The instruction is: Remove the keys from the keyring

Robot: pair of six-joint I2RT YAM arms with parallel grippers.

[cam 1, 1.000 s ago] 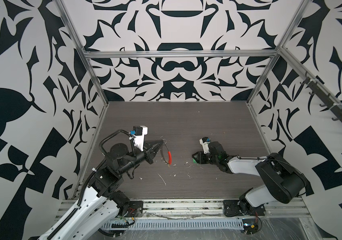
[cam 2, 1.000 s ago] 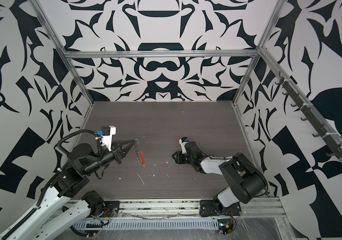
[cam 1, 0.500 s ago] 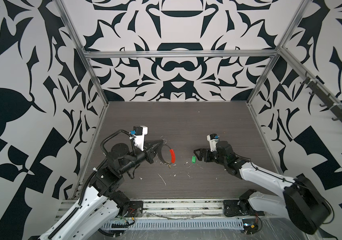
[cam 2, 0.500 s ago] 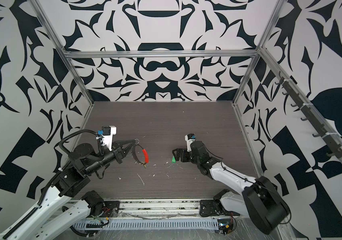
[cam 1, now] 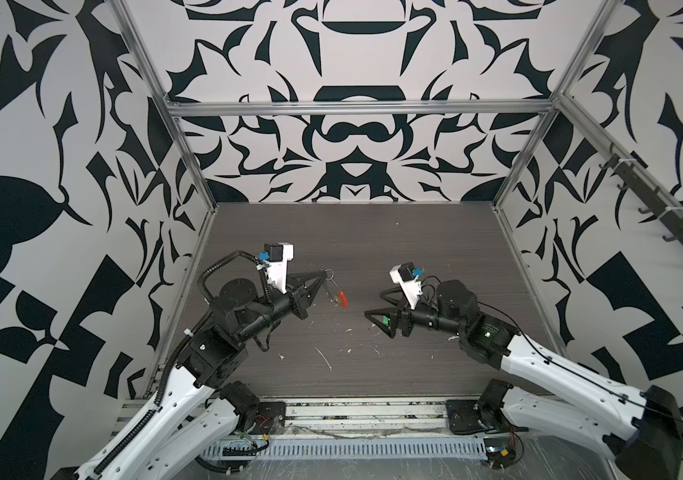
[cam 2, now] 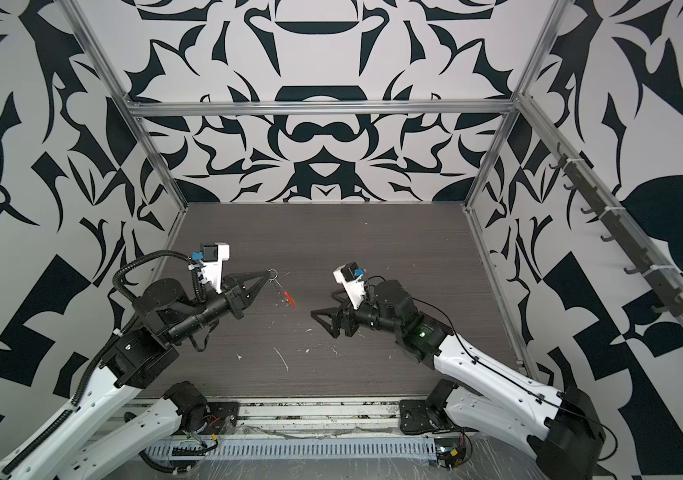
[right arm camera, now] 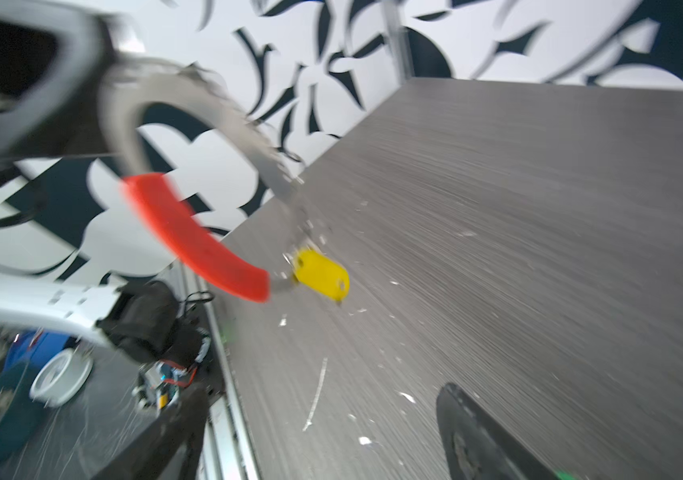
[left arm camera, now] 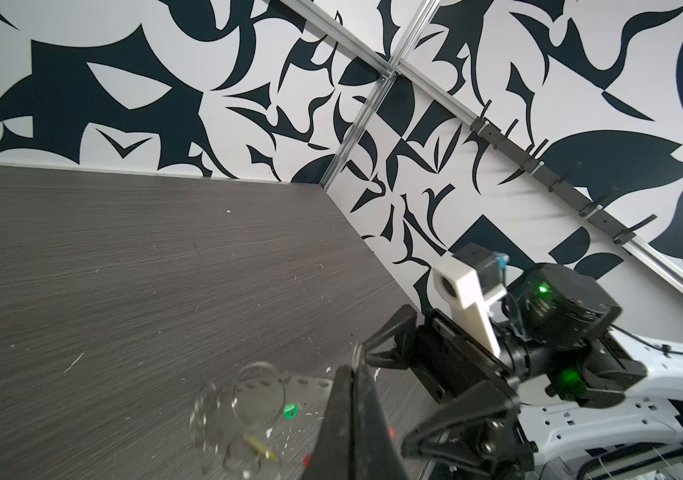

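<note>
Your right gripper (cam 1: 377, 324) is hovering with jaws spread, gripping nothing, over the green key (cam 1: 384, 320), which is lying on the worktop (cam 1: 373, 249) about midway between its front and back edges. Farther back, your left gripper (cam 1: 324, 273) is pinching the keyring (cam 1: 330, 274) aloft (the yellow key (right arm camera: 321, 279) is dangling from it, blurred).

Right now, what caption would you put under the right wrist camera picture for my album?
Yellow key dangling from the keyring, its red-tipped strip curling above the speckled table.
</note>
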